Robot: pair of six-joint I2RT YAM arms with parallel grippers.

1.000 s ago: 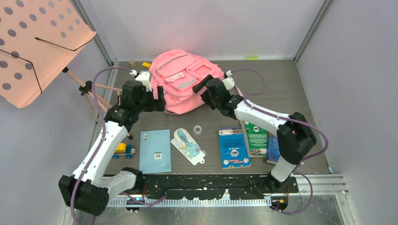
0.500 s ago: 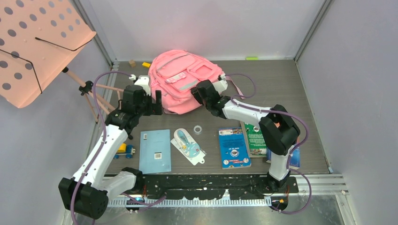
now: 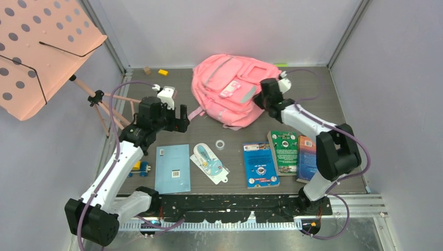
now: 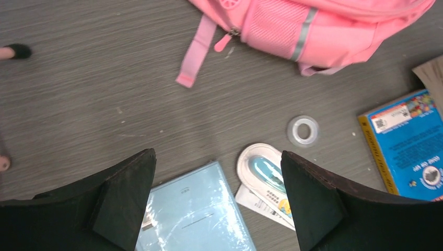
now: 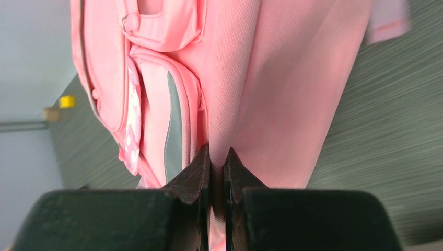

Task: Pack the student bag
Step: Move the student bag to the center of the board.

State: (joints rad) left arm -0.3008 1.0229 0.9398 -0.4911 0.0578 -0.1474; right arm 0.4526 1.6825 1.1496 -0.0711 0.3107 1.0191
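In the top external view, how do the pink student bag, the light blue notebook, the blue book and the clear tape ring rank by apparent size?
1. student bag, clearly largest.
2. light blue notebook and blue book: nearly alike, so I would not rank them.
3. tape ring, smallest.

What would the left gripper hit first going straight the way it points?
Likely bare table, between the blue notebook and the bag's strap. The left gripper is open; depth is unclear.
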